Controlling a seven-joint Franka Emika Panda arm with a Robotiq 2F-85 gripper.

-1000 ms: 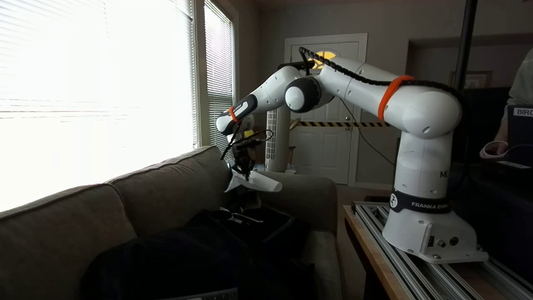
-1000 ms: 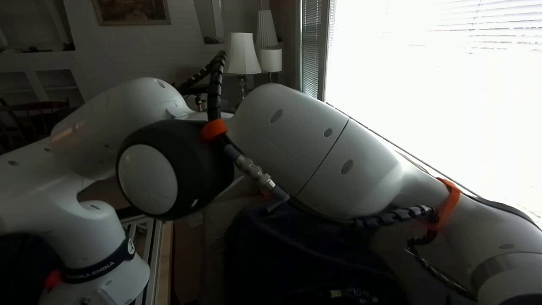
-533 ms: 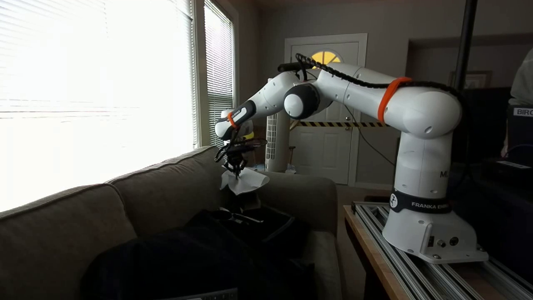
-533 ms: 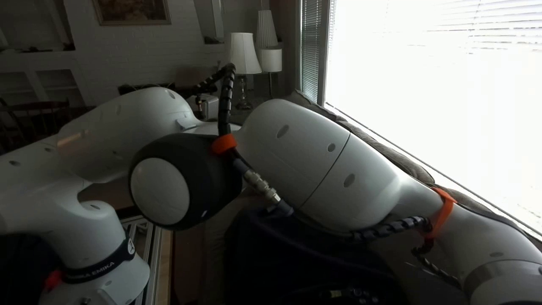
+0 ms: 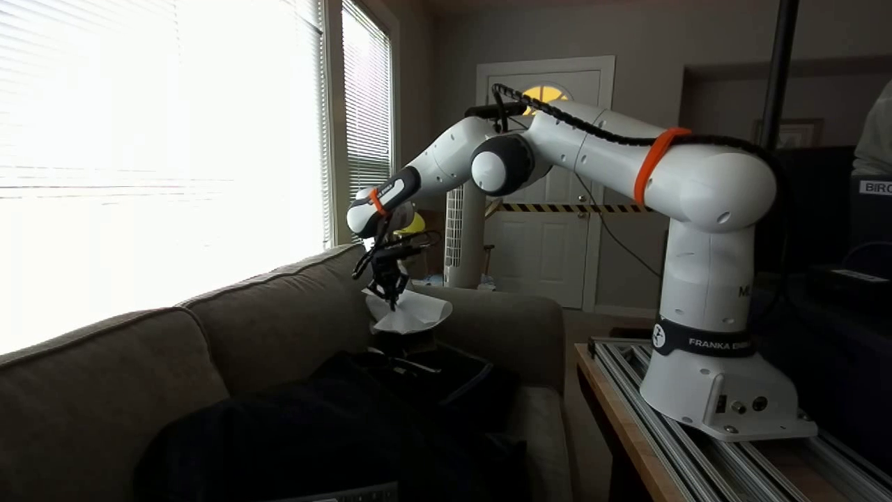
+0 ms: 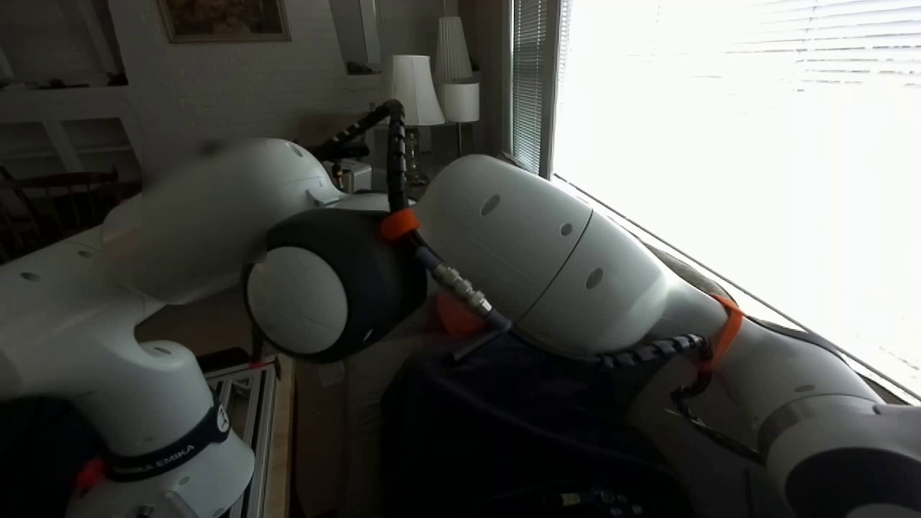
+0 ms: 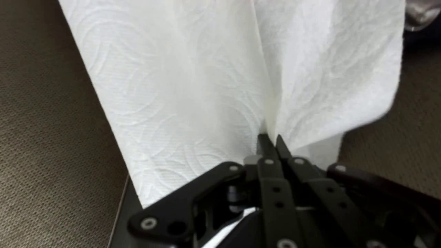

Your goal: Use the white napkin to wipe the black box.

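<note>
The white napkin [image 5: 411,312] hangs spread out from my gripper [image 5: 394,305] in an exterior view. It also fills much of the wrist view [image 7: 193,79], where my gripper [image 7: 271,139] is shut on a pinched fold of it. A dark thing that looks like the black box [image 5: 411,341] stands right under the napkin and is largely covered. A dark flat edge, probably the same box, shows at the lower left of the wrist view [image 7: 129,210]. I cannot tell whether the napkin touches the box. The gripper is out of view in the remaining exterior view.
The grey-brown sofa [image 5: 279,341] has its backrest close behind the gripper and its armrest [image 5: 516,328] beyond. Dark cloth [image 5: 313,432] covers the seat. Shiny utensil-like items [image 5: 414,364] lie before the box. A shiny metal thing [image 7: 422,13] shows in the wrist view.
In an exterior view, my gripper has moved left and lower, with the napkin still in it. The napkin has swung and now hangs lower, over the dark box.
</note>
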